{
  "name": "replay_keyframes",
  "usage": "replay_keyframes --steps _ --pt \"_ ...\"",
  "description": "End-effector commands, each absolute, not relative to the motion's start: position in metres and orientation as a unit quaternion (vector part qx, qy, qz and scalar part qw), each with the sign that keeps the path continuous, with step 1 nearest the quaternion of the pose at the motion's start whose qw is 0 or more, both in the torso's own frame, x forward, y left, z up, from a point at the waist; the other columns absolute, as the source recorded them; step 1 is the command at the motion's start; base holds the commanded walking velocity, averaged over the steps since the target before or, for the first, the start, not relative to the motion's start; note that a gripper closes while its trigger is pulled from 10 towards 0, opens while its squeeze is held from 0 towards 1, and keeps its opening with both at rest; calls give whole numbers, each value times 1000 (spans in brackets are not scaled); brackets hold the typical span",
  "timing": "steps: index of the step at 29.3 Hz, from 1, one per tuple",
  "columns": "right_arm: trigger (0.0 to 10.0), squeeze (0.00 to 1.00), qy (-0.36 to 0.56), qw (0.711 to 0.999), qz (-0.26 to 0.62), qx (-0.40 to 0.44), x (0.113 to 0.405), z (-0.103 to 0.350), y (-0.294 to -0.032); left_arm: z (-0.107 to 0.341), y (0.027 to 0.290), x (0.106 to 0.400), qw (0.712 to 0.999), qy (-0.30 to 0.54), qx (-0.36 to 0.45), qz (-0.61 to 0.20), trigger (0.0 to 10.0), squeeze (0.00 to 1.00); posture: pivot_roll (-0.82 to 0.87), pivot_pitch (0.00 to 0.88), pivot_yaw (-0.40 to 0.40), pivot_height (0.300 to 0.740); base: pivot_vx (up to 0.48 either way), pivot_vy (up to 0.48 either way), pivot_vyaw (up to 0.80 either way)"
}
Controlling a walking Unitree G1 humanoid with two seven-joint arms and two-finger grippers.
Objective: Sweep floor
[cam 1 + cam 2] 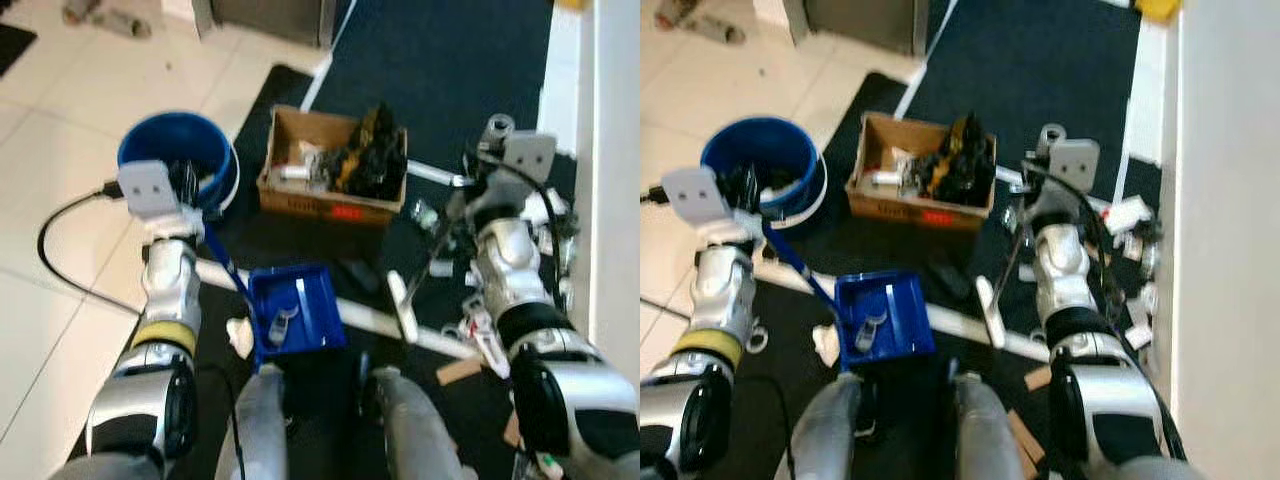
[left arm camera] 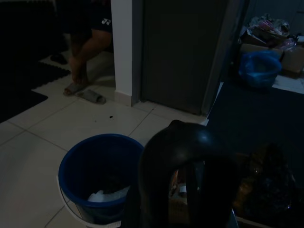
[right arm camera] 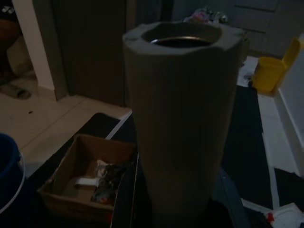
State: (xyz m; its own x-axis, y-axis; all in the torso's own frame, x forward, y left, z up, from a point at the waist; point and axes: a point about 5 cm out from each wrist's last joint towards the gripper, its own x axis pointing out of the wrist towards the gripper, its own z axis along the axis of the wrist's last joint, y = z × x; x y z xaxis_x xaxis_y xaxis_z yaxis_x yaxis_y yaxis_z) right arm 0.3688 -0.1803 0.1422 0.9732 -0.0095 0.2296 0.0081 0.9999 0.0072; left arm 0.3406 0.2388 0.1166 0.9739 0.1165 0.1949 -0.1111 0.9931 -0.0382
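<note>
Gripping the dustpan (image 1: pixel 295 312) handle in our left gripper (image 1: pixel 185 215), we clench the broom (image 1: pixel 430 255) in our right gripper (image 1: pixel 478 195) beside the box (image 1: pixel 330 165).

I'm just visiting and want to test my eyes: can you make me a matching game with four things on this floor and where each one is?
Things:
1. bucket
2. box
3. dustpan
4. litter

Places:
A. between the two arms, just ahead of the robot's legs
B. on the dark mat, right of the bucket
C. by the white wall on the right
D. half on the pale tiles, on the left

Pairs: 1-D, 2-B, 3-A, 4-C
</note>
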Motion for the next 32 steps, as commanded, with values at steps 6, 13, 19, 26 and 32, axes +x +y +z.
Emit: replay_keyframes --steps 6,13,19,26,32 --pt "10000 0 -97 995 -20 16 367 134 -189 96 238 332 995 -67 -31 64 10000 0 190 0 -85 740 0 0 0" --pt "10000 0 -67 997 -19 35 363 119 -183 104 245 336 994 -74 -31 74 10000 0 197 0 -88 740 0 0 0" --pt "10000 0 -50 998 -24 42 359 108 -184 104 246 337 995 -70 -26 64 10000 0 192 0 -80 740 0 0 0" --pt "10000 0 -45 998 -26 44 358 105 -185 98 243 335 997 -57 -26 55 10000 0 189 0 -74 740 0 -382 0" --pt "10000 0 -46 998 -27 44 358 106 -186 100 244 335 997 -60 -23 52 10000 0 189 0 -73 740 0 -472 0"
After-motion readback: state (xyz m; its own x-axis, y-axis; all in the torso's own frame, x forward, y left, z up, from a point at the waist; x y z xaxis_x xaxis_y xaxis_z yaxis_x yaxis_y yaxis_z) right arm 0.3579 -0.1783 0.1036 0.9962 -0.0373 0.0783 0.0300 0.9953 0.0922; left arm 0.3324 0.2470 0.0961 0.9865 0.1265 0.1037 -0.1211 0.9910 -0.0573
